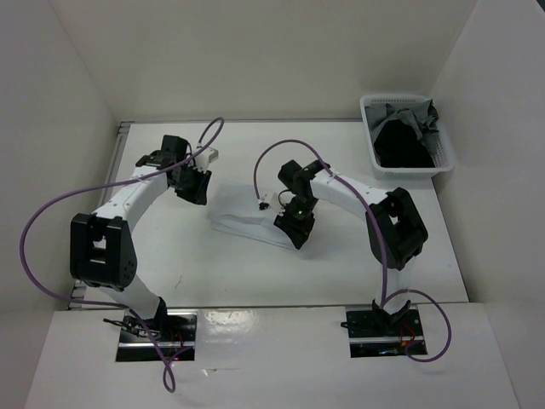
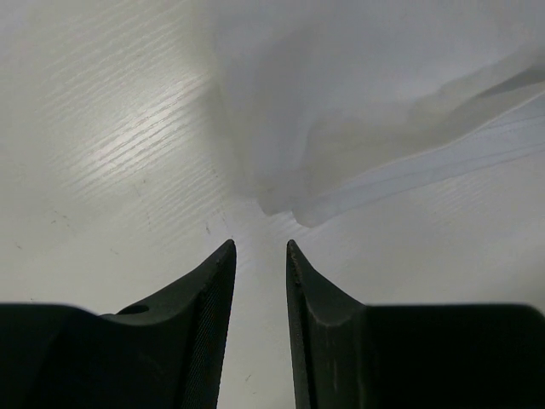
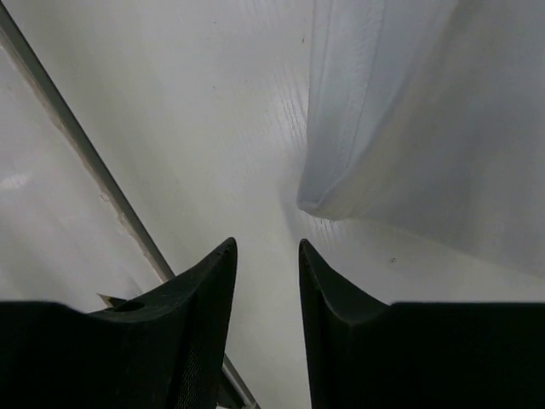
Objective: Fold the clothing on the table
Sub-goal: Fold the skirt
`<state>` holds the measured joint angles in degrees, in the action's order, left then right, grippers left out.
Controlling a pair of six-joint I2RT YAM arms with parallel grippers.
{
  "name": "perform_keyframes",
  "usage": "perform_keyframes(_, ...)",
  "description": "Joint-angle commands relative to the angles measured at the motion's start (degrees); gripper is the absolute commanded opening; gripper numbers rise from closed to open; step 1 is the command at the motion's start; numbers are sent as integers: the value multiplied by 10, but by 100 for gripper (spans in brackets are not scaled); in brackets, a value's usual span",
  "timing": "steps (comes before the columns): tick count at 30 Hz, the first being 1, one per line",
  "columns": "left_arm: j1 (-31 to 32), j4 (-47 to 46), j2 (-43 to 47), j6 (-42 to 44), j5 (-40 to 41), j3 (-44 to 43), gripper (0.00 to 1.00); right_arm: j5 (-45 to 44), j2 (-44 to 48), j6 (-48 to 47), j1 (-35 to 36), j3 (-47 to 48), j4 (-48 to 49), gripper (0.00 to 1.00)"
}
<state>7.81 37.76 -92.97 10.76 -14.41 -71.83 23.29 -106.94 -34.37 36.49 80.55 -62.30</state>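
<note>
While the clothing (image 1: 245, 223) lies mid-table (image 1: 255, 273), seemingly folded into a narrow strip, the left gripper (image 2: 260, 244) and right gripper (image 3: 266, 243) hang at its left and right ends, jaws slightly parted and empty, a cloth corner just ahead of each.

The right tool (image 3: 266, 244) (jaws parted, empty) hangs just short of the clothing (image 3: 400, 111) corner.

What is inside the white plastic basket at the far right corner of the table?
The white basket holds a black garment and, toward its far end, a grey garment. They cover the bottom, so anything beneath them cannot be seen.
</note>
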Motion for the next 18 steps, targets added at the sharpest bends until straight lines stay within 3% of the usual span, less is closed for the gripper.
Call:
perform_keyframes(1, -23, 5, 31, 1, -23, 2, 37, -2, 10, 12, 5, 21, 5, 41)
perform_keyframes(4, -65, 5, 48, -18, -37, 2, 37, -24, 23, 54, 5, 45, 45, 42)
perform_keyframes(6, -93, -1, 60, -43, -43, 2, 39, -37, 23, 82, 5, 64, 61, 53)
perform_keyframes(7, -107, -1, 73, -52, -43, 2, 41, -37, 23, 88, 5, 83, 67, 59)
perform_keyframes(8, -136, -7, 81, -67, -43, 2, 47, -37, 15, 93, 5, 94, 74, 78)
perform_keyframes(9, -150, -7, 87, -67, -43, 2, 51, -30, 15, 99, 5, 104, 74, 87)
perform_keyframes(11, -189, -7, 103, -73, -43, 14, 64, -24, 1, 107, 5, 130, 91, 98)
perform_keyframes(12, -200, -7, 114, -80, -38, 14, 81, -18, -7, 114, 5, 137, 99, 99)
perform_keyframes(14, -232, -7, 123, -86, -38, 24, 92, -18, -17, 114, 10, 144, 115, 99)
perform_keyframes(16, -253, -7, 136, -87, -43, 46, 99, -12, -34, 114, 17, 149, 123, 99)
perform_keyframes(18, -281, -7, 147, -81, -56, 57, 99, -4, -44, 114, 17, 155, 128, 99)
